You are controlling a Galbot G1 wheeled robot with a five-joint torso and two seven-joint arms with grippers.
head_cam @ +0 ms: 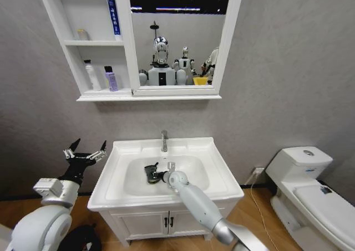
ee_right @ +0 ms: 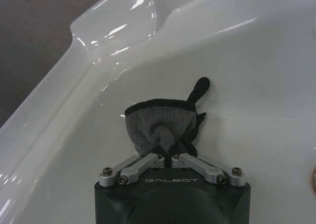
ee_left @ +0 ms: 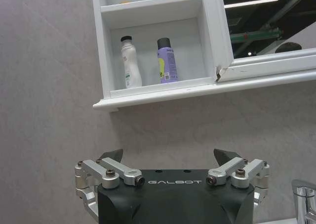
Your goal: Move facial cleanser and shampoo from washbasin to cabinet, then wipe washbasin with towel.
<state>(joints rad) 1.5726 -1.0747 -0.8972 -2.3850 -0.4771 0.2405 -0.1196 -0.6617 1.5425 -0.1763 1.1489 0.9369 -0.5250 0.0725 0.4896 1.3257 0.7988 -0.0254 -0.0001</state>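
Cloth, a small dark grey folded towel, soft, light and easily bunched, sits pinched at its gathered middle by the right gripper inside the white ceramic washbasin at lower centre, while the left gripper hangs spread and empty at lower left.

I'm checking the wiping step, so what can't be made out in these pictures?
- Head view: the right tool and arm cover part of the towel and the washbasin drain.
- Right wrist view: the fingertips are buried in towel folds.
- Left wrist view: shampoo label print too small.
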